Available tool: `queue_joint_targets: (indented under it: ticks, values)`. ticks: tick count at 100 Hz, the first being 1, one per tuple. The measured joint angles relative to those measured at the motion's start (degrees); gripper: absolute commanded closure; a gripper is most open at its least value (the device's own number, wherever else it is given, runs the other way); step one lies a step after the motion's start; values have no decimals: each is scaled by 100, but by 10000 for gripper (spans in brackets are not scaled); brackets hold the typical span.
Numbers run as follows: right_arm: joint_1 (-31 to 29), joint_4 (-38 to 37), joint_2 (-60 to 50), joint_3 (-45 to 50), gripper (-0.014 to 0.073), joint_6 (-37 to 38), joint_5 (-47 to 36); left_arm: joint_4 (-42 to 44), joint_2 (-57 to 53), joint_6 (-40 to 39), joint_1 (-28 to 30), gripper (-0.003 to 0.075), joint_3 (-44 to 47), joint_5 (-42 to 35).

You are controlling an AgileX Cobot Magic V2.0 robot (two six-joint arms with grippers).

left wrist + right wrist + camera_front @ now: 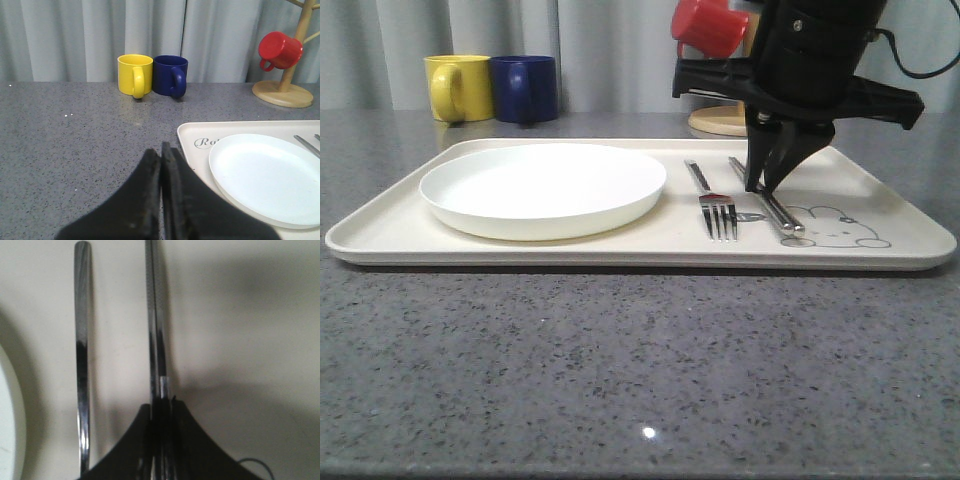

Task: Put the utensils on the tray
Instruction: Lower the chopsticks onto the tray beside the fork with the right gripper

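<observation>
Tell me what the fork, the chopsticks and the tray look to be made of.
Fork: polished metal, likely steel; silver, with mirror-like reflections.
Chopsticks: the same shiny silver metal, by the bright and dark streaks along them in the right wrist view.
Tray: probably plastic or melamine; matte cream, with a moulded rounded rim and a printed drawing.

Right arm: black, reaching steeply down, wrist vertical. Right end effector [761, 186]: fingers closed on the chopsticks, tips pointing downward. Left end effector [161, 165]: fingers closed flat against each other, held level.
</observation>
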Motion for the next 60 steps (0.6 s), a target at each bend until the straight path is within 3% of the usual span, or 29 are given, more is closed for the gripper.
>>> queue_joint_targets:
  ticks: [31,60]
  values:
    - [0,0,38,0,270,12,51,0,0,0,0,738,0,0]
    - [-95,-135,-230,0,249,-3,16,0,0,0,0,738,0,0]
